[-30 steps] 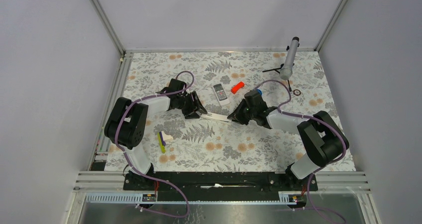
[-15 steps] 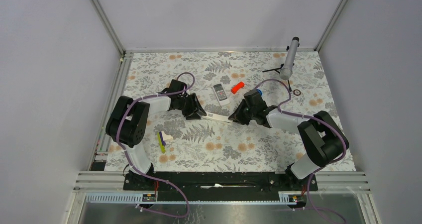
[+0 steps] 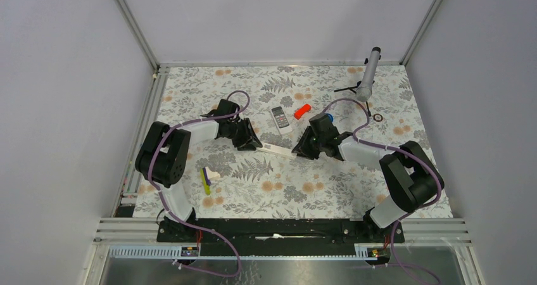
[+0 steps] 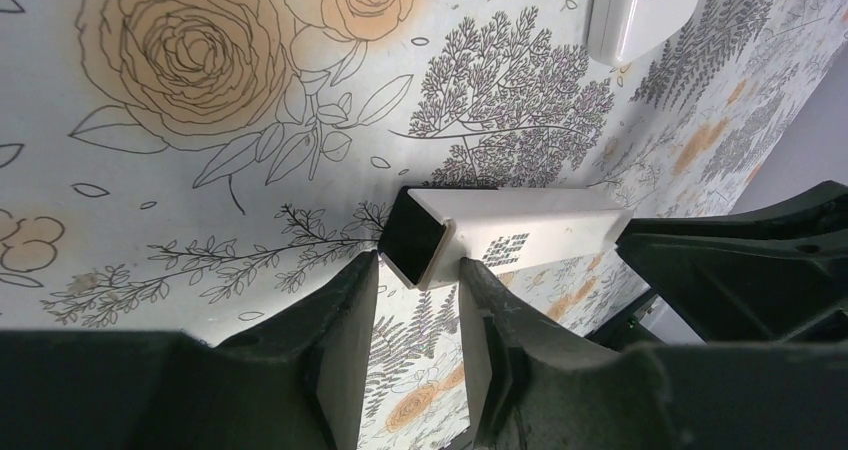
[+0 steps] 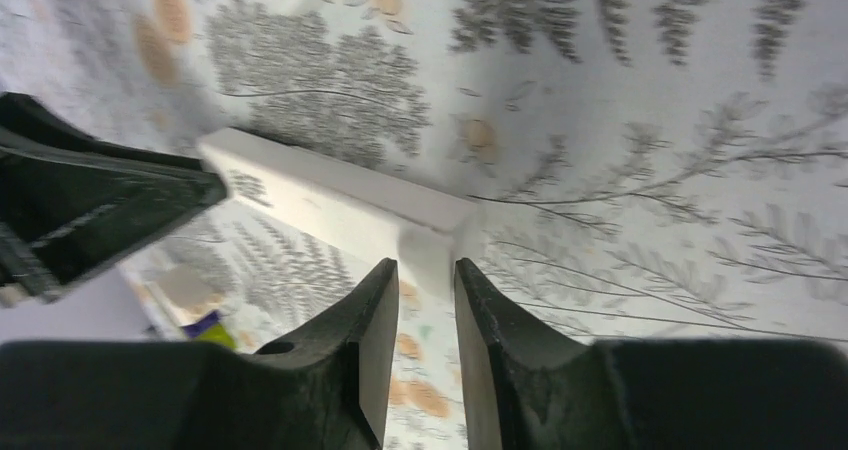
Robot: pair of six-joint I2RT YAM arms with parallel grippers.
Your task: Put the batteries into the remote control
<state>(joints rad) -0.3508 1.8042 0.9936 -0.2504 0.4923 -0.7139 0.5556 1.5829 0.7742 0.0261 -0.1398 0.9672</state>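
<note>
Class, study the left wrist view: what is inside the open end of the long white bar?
The white bar is a hollow square tube. Its open end shows only a dark interior near the mouth; anything deeper is hidden by shadow and the tube's walls.

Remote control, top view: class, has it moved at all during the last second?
No. The remote control lies at the same spot and the same angle as before, just left of the orange-red cylinder, which has not shifted either.
</note>
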